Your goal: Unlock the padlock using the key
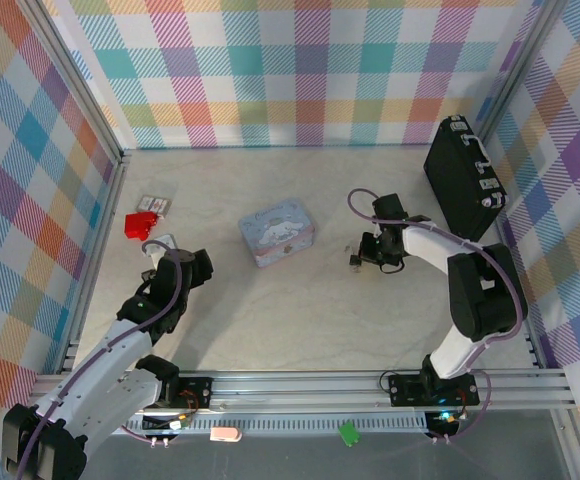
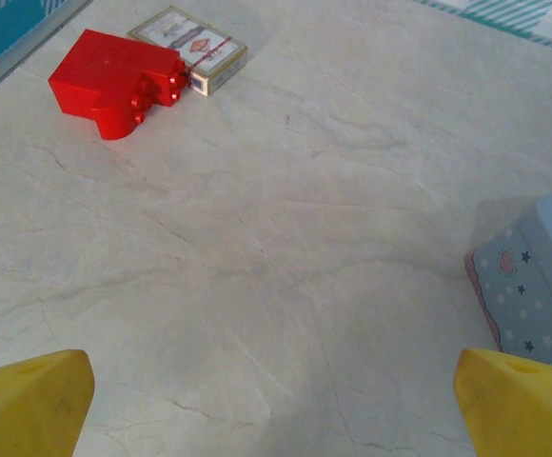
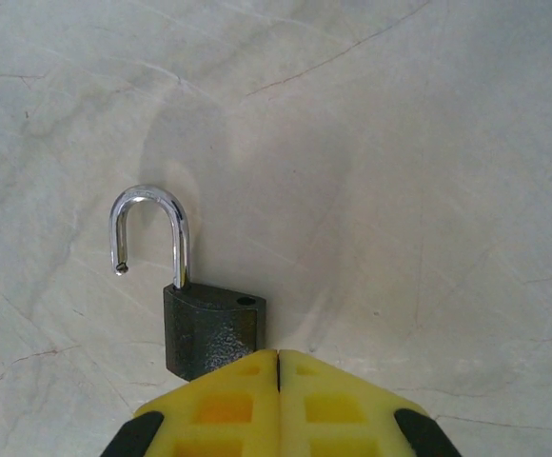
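Down at the near left, the left gripper (image 2: 274,409) is hovering over the pale marbled bench (image 1: 300,310), its yellow fingers (image 2: 29,400) standing wide apart and gripping nothing. Over on the right, the right gripper (image 3: 278,357) is showing its fingers pressed tight together. The small black square padlock (image 3: 214,328) is sitting right at their tips, one end of its silvery shackle free of the body. That gripper is pinching nothing. Further out, the pastel blue cartoon tin (image 1: 277,231) is sitting mid-bench. At the left, the red plastic block (image 2: 114,81) is lying just beside a small card box (image 2: 195,48). The large black case (image 1: 462,178) is resting by the far right wall.
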Tool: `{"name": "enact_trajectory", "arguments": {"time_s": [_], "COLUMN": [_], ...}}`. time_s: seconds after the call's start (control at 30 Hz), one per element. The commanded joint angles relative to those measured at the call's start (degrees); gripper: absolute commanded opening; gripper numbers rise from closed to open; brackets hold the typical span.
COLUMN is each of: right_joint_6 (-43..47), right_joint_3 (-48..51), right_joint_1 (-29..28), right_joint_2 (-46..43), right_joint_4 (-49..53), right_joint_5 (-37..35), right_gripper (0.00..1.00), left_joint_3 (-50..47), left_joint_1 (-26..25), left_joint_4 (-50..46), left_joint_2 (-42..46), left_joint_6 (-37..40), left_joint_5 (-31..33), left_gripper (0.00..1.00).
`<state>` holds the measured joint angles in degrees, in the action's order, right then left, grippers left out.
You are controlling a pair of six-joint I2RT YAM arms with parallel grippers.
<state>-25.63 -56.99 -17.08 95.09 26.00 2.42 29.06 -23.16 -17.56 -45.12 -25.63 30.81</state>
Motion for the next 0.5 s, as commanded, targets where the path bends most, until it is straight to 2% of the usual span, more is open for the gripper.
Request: {"name": "enact_trajectory", "arguments": {"time_s": [0.0,0.17,0.4,0.47], "right_joint_6": [2.97,5.92,8.97,9.93], "right_joint_3": [-1.03,-0.7,1.9,3.88], "right_joint_1": [0.16,0.17,0.15,0.13], "right_joint_2": [-5.72,-15.74,-29.03,-32.47], "right_joint_4": [1.55,0.73,-5.34,-8.49], "right_joint_5": [-0.39,-3.67,-10.23,-12.37], "right_gripper": [0.12,0.28,0.4,0.48], "left_joint_3": [-0.33,1.97,4.2,3.35], "left_joint_1": [0.33,0.39,0.39,0.39], "left_joint_4": [3.74,7.26,14.9,17.95], "left_joint_2": [0.42,-3.33,-9.27,-9.46], "left_joint_6": [1.59,2.65,4.4,4.98], "left_joint_5": [3.19,9.34,18.02,19.39], "left_gripper": [0.97,0.98,1.0,1.0]}}
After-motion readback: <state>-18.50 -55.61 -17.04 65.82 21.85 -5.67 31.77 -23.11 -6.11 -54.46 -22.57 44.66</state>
